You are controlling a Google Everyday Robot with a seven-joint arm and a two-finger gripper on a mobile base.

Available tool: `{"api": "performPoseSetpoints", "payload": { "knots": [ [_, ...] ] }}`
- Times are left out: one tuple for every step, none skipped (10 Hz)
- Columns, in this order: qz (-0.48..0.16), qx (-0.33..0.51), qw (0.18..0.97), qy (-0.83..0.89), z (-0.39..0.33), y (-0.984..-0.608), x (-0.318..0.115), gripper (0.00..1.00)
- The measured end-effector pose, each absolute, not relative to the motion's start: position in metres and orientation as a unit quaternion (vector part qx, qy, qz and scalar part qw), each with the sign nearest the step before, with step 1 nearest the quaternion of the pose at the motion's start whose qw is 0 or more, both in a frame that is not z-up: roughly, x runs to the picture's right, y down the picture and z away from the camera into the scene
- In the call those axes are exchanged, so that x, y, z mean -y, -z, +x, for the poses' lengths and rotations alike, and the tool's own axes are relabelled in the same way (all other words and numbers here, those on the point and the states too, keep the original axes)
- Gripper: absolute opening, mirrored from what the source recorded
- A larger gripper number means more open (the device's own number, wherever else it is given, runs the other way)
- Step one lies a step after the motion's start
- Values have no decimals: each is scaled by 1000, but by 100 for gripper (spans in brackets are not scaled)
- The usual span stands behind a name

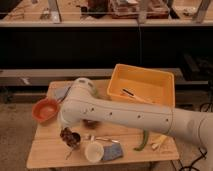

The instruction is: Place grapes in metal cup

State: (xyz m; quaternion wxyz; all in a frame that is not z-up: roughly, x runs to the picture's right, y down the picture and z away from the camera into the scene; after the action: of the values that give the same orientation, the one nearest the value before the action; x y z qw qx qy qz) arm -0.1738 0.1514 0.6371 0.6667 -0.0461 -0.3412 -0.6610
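Looking down our only camera view, we've got the white arm reaching across a light wooden table [45, 150]. The gripper [69, 136] is raised at the front-left — it looks clamped on the dark purple-red bunch of grapes [68, 138]. Just right of it there's a small white round cup [93, 150], with an orange bowl [45, 109] to the left and a yellow plastic bin [142, 86] behind. We can spot the metal cup.
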Motion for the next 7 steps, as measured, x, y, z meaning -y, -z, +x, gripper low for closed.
{"api": "performPoseSetpoints", "payload": {
  "knots": [
    [-48, 341, 665, 662, -174, -638, -150, 0],
    [-50, 342, 663, 664, -174, -639, -150, 0],
    [-51, 342, 661, 666, -175, -639, -150, 0],
    [-52, 344, 658, 668, -176, -640, -150, 0],
    [-54, 345, 656, 670, -177, -641, -150, 0],
    [-55, 346, 654, 671, -177, -641, -150, 0],
    [-56, 348, 651, 672, -178, -641, -150, 0]
  ]
}}
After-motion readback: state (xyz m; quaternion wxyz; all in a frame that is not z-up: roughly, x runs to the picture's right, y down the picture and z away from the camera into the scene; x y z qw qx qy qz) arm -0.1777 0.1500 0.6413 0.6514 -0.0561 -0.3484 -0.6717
